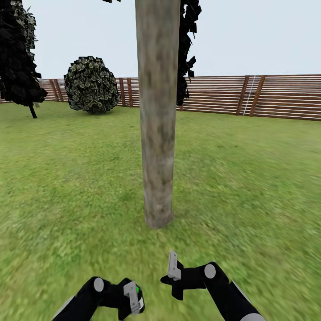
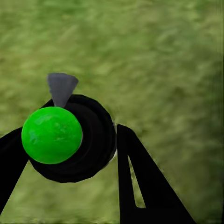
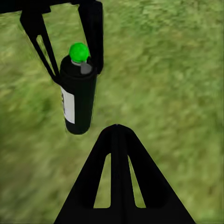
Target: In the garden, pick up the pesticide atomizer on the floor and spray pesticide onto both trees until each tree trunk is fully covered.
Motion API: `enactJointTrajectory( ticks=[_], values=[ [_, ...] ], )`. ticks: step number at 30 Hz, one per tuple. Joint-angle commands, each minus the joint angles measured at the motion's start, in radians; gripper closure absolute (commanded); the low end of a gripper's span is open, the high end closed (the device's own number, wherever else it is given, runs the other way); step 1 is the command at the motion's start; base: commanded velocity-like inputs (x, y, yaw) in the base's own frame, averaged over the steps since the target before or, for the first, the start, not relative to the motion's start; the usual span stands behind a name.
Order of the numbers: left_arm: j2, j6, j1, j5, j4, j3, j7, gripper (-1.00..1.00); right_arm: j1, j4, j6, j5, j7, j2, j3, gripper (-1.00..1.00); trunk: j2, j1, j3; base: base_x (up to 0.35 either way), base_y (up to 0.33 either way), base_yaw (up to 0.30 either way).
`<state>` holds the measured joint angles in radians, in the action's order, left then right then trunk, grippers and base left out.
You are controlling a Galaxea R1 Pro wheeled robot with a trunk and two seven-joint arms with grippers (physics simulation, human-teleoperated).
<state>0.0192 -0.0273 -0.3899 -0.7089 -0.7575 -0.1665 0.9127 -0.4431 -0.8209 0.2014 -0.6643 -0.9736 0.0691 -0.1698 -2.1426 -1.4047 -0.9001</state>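
One tree trunk, pale grey-brown and blotchy, rises from the lawn straight ahead of me, with its canopy cut off above. My left gripper is low in front of it, shut on the pesticide atomizer. The atomizer is a dark bottle with a bright green top and a pale label. It stands upright between the left gripper's fingers, and its green cap faces that arm's camera. My right gripper hangs beside it, shut on nothing, its joined fingertips pointing toward the bottle. The paved floor is out of view.
A reddish-brown slat fence runs across the back of the lawn. A round dark bush stands at back left, and a near-black tree at the far left. Grass surrounds the trunk on all sides.
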Motion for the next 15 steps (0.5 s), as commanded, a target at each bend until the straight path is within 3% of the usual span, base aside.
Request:
enactJointTrajectory(
  ticks=[1,5,6,9,13,15],
  values=[
    [0.021,-0.004,0.000,-0.003,-0.002,-0.002,0.001,1.00,0.000,0.000,0.009,-0.011,0.000,0.000,0.002,1.00,0.000,0.000,-0.001,0.000,0.000,0.000],
    [0.077,-0.006,0.000,-0.002,-0.002,-0.001,0.000,1.00,0.000,0.002,0.009,-0.012,0.000,0.000,0.003,1.00,0.000,0.000,-0.001,0.000,0.000,0.000],
    [0.107,-0.006,-0.001,-0.002,-0.001,0.003,0.000,1.00,0.000,0.003,0.009,-0.011,0.001,-0.004,0.006,-1.00,0.000,0.000,-0.001,0.000,0.000,0.000],
    [0.144,-0.003,-0.001,-0.001,-0.001,0.006,-0.002,1.00,0.000,0.009,0.010,-0.012,0.003,-0.007,0.009,-1.00,0.000,0.000,-0.001,0.000,0.000,0.000],
    [0.157,0.004,-0.001,0.001,0.002,0.012,-0.017,1.00,0.000,0.039,0.010,-0.012,0.017,-0.022,0.009,-1.00,0.000,0.000,-0.001,0.000,0.000,0.000],
    [0.158,0.006,-0.001,0.006,0.011,0.034,-0.059,1.00,0.000,0.090,0.011,-0.011,0.068,-0.046,0.009,-1.00,0.000,0.000,-0.001,0.000,0.000,0.000]
  ],
)
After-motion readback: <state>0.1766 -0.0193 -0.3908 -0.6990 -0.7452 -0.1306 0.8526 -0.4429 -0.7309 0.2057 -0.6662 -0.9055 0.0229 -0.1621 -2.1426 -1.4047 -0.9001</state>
